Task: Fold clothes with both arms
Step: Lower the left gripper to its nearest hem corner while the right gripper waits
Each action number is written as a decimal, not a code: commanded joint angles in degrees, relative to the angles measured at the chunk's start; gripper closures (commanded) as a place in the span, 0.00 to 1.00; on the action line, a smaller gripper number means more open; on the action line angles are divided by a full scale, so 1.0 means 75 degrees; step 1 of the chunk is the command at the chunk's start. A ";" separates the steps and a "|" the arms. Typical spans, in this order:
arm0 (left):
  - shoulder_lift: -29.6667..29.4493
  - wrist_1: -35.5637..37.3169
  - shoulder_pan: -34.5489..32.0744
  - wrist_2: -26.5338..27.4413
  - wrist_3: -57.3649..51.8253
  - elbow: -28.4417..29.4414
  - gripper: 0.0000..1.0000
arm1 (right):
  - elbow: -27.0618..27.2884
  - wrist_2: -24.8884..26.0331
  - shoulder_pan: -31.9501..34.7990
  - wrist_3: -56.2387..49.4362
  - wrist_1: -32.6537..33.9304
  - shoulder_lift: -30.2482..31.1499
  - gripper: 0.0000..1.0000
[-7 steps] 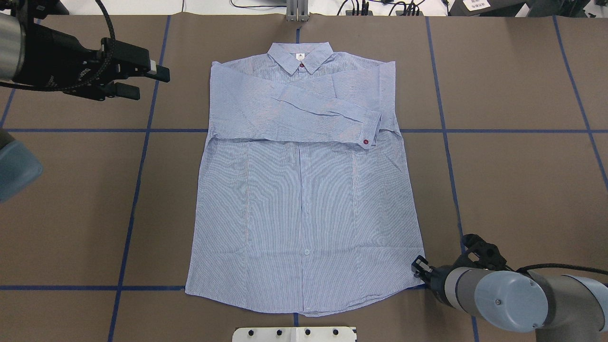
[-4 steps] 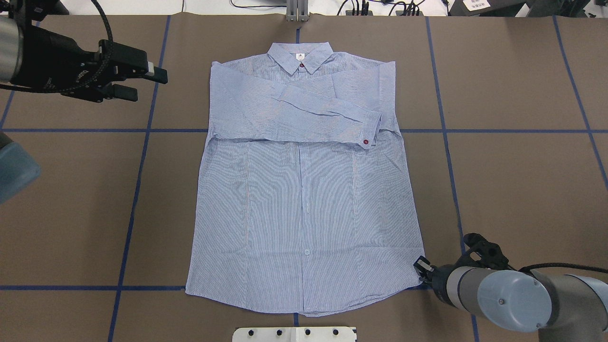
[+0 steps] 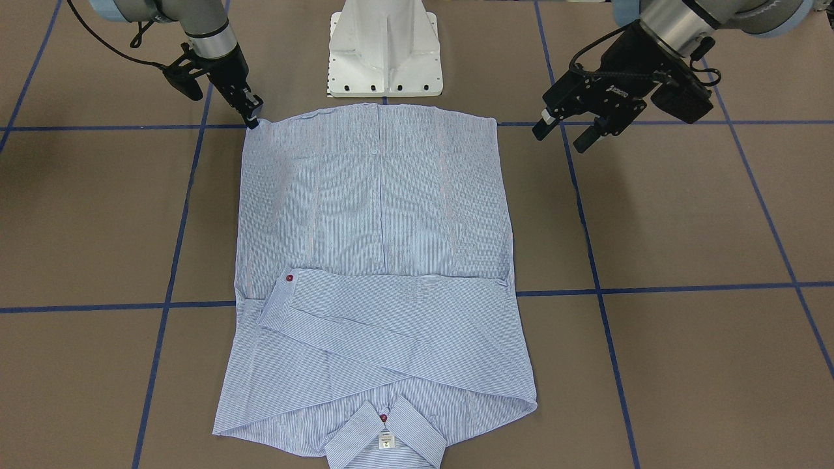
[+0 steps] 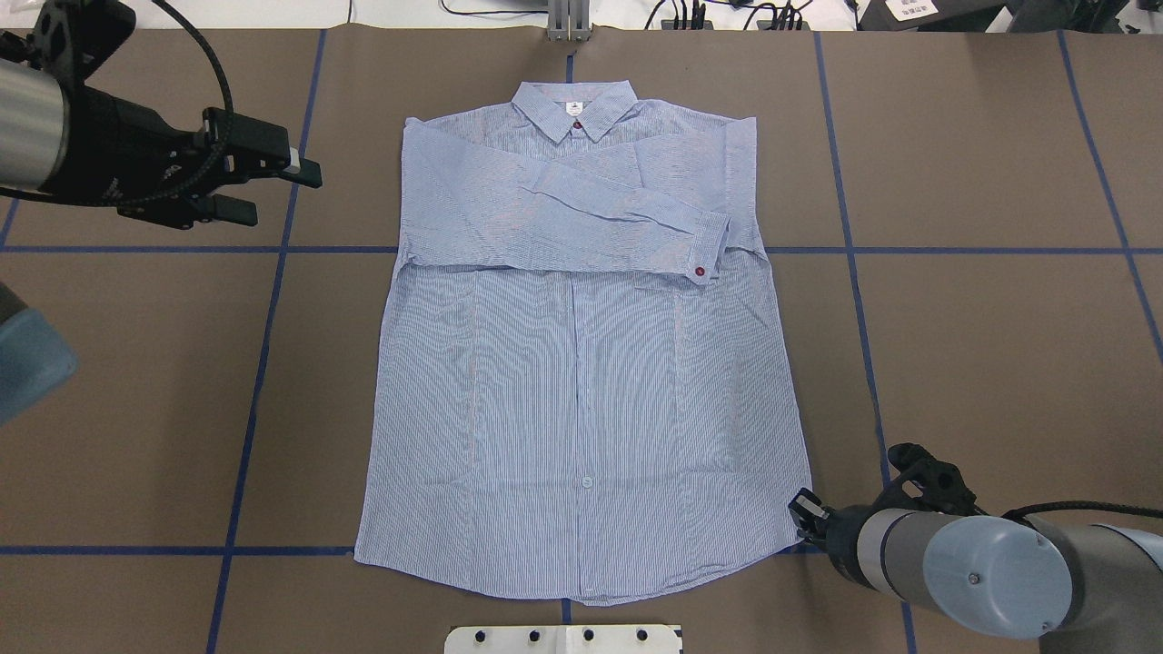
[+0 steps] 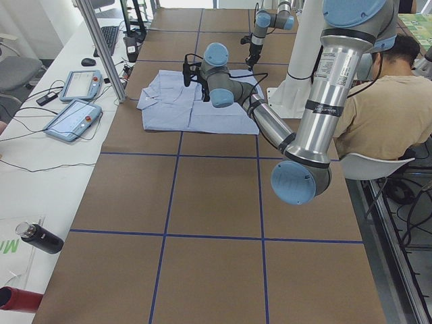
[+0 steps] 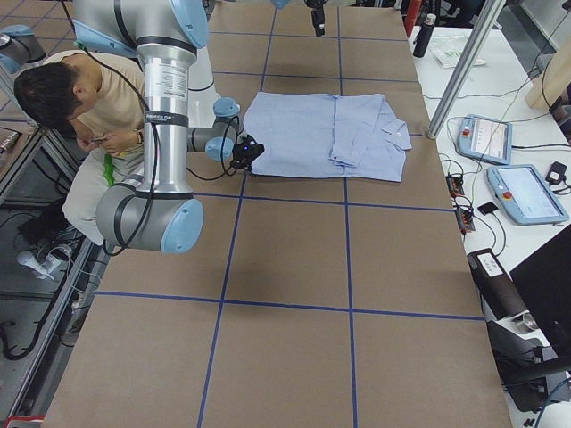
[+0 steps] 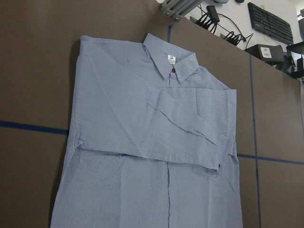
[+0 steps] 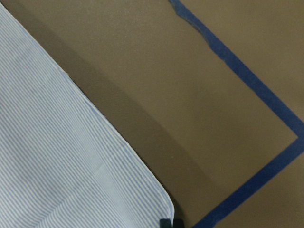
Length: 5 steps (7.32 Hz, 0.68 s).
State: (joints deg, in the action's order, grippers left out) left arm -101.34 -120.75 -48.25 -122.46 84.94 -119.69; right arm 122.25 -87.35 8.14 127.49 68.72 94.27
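while the shirt (image 4: 581, 381) lies flat on the table (image 4: 999, 345), collar (image 4: 572, 107) at 12 o'clock and sleeves (image 4: 627, 213) folded across the chest, my left gripper (image 4: 280, 193) hangs spread wide and empty off its 10 o'clock shoulder; my right gripper (image 4: 804, 510) touches the 4 o'clock hem corner (image 4: 792, 522), grip unclear to me.

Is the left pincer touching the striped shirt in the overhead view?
No, the left pincer is open and lies well apart from the striped shirt, with brown table between them.
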 commanded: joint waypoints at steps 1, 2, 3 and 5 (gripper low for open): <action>0.1296 0.0104 0.1470 0.1033 0.0858 -0.1053 0.03 | 0.0059 -0.0025 0.0062 -0.0029 0.0001 0.0016 1.00; 0.1347 0.0115 0.2323 0.1430 0.1419 -0.0976 0.07 | 0.0106 -0.0037 0.0086 -0.0018 0.0001 0.0005 1.00; 0.1371 0.0127 0.3062 0.2315 0.1657 -0.0906 0.17 | 0.0106 -0.0025 0.0098 -0.0018 0.0001 0.0016 1.00; 0.1359 0.0244 0.3664 0.2359 0.2767 -0.0859 0.00 | 0.0106 -0.0037 0.0121 -0.0018 0.0001 0.0005 1.00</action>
State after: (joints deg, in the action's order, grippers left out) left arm -91.22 -119.25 -24.25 -105.83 100.90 -126.41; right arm 123.02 -87.56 8.90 127.32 68.73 94.37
